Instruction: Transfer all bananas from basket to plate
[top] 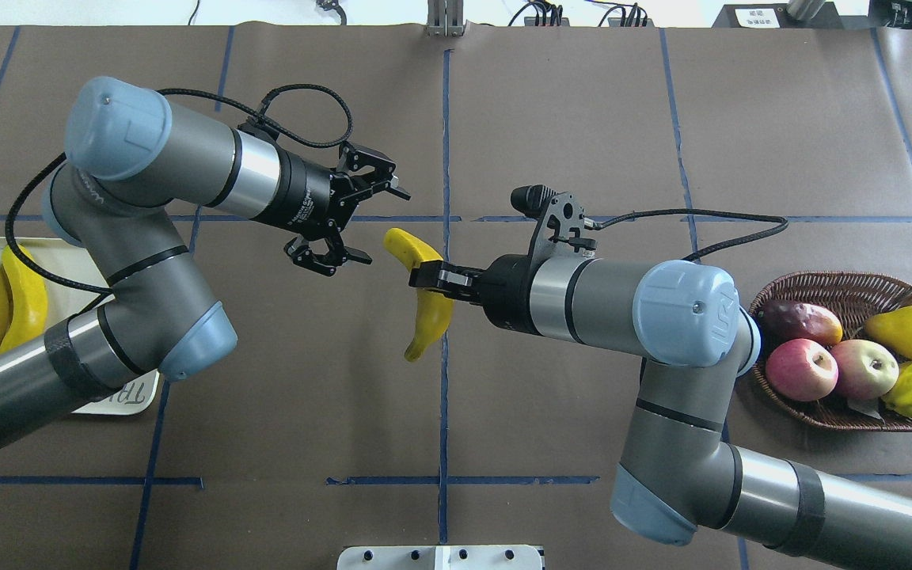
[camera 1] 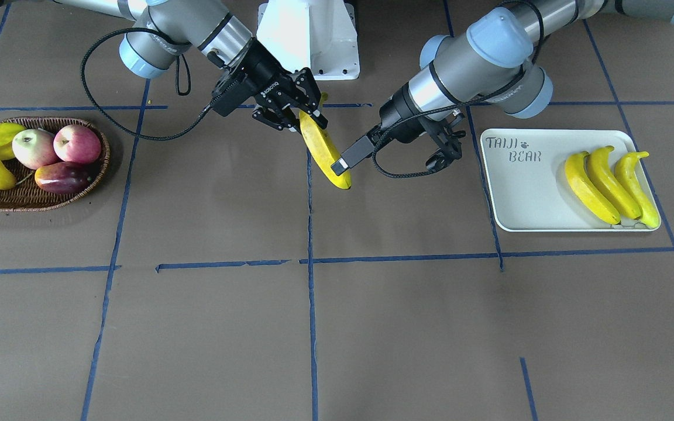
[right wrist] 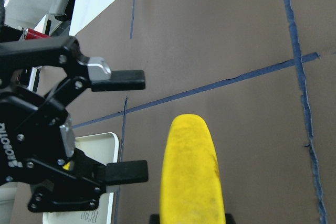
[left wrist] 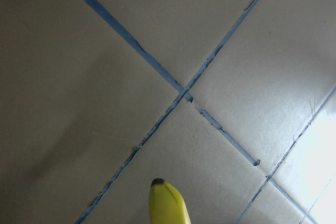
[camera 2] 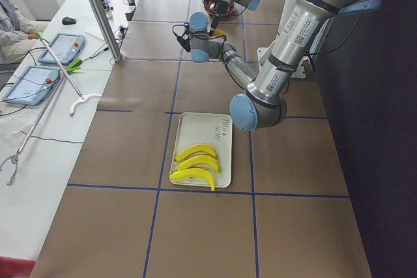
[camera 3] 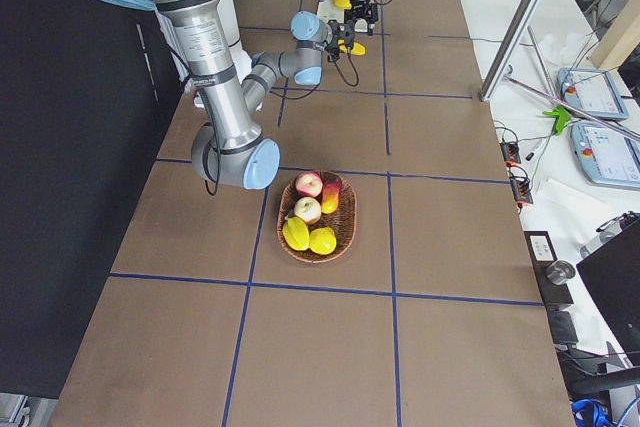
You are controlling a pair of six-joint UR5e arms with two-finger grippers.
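Your right gripper [top: 429,279] is clamped on a long curved yellow banana [top: 430,315] over mid-table, left gripper [top: 378,225] spread wide beside its tip, apparently not touching; three other bananas [camera 1: 607,183] on the off-white rectangular plate [camera 1: 524,196].

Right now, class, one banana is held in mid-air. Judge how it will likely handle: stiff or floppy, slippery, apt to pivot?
Probably stiff: the banana holds its curve unsupported beyond the right gripper. Possibly slippery: its skin looks smooth. It may pivot, since the grip sits towards one end.
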